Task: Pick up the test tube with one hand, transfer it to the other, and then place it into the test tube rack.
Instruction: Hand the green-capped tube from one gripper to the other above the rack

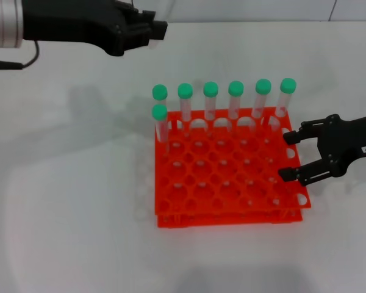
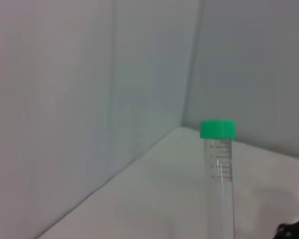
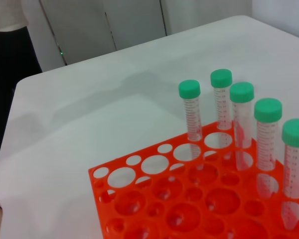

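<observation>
**Rack holds seven tubes, left tool most likely holds another**

The test tube rack [image 1: 229,177] sits near the middle of the bench [image 1: 67,213], a little toward the right edge. Seven tubes with green caps stand upright in it: six in the row nearest the far edge and one, the test tube [image 1: 161,123], just in front of that row at its left end. Which of them was last placed cannot be told, as all look the same.

The left tool [image 1: 147,30] hangs high over the far-left part of the bench, well apart from the rack; its fingers are most likely clenched on a tube. The right tool [image 1: 288,155] is at the right side of the rack, released, with its fingers spread and nothing between them.

The tube seems light, stiff and smooth, so it may slip or tilt in a weak grip. The best place to hold is probably the clear body just under the cap, where the cap can stop it from sliding down.
</observation>
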`<state>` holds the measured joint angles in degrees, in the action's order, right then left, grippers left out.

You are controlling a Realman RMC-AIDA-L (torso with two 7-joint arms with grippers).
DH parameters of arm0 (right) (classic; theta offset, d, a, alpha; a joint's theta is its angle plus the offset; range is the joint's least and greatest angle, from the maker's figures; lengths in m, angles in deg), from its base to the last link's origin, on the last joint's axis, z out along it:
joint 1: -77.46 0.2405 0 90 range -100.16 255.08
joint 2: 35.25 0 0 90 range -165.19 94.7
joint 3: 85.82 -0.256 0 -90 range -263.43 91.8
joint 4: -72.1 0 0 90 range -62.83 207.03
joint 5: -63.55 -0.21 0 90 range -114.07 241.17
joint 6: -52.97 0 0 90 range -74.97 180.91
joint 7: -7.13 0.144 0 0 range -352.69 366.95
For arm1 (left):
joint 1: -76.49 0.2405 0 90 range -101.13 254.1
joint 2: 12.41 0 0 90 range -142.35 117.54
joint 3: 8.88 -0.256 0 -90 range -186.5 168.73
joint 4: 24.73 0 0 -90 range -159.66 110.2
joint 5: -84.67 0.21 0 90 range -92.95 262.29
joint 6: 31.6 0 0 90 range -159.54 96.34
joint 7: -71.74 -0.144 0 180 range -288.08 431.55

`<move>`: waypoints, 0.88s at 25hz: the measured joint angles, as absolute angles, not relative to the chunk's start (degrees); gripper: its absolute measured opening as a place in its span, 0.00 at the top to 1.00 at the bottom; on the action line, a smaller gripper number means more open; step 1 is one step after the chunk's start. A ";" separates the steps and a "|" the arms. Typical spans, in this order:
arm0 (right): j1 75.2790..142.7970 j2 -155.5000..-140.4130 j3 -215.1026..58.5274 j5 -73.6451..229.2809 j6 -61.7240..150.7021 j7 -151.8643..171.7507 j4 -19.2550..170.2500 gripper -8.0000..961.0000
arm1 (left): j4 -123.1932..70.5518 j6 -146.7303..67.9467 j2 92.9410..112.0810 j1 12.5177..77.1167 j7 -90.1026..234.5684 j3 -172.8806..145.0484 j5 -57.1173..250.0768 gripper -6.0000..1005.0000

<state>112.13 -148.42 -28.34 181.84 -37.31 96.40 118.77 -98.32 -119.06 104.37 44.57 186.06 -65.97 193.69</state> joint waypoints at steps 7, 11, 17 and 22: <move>112.45 -148.45 -28.29 181.20 -37.57 96.43 118.78 0.12 | -78.17 -121.40 100.29 37.75 178.69 -65.93 190.81 0.83; 112.44 -148.76 -28.35 180.24 -38.97 96.34 119.65 0.12 | -74.79 -121.57 100.04 35.91 176.85 -65.95 193.08 0.83; 111.95 -149.30 -28.46 179.51 -40.17 96.30 121.72 0.12 | -72.18 -121.78 100.42 32.99 177.08 -66.42 197.92 0.83; 111.92 -149.36 -28.53 179.42 -40.24 96.38 121.78 0.12 | -69.34 -121.87 100.45 30.46 176.80 -66.50 201.40 0.83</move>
